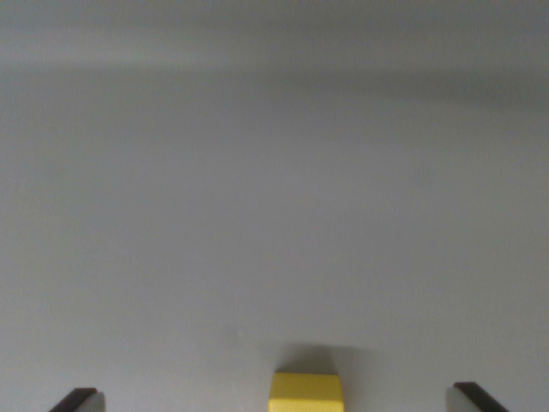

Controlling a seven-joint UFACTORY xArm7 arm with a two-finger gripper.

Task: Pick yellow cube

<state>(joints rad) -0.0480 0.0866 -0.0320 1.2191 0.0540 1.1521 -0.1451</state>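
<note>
The yellow cube [305, 392] sits at the bottom centre of the wrist view, resting on a plain grey surface [274, 189] and cut off by the lower edge of the frame, so only its top face and upper front show. A soft shadow lies just beyond it, toward the middle of the frame.

The gripper [279, 400] has its fingers spread wide: one dark tip [77, 400] pokes in at the lower left corner, the other at the lower right, and the cube lies between them, apart from both. It stands slightly nearer the right tip than the left, though still close to the midline.

As for progress, the grasp itself is not yet made, since neither tip touches the cube, and nothing shows it lifted off the surface. How low the tips sit relative to the cube's sides cannot be told from this view. What is left, by my judgement, is any remaining lowering, the closing, and the lift.
</note>
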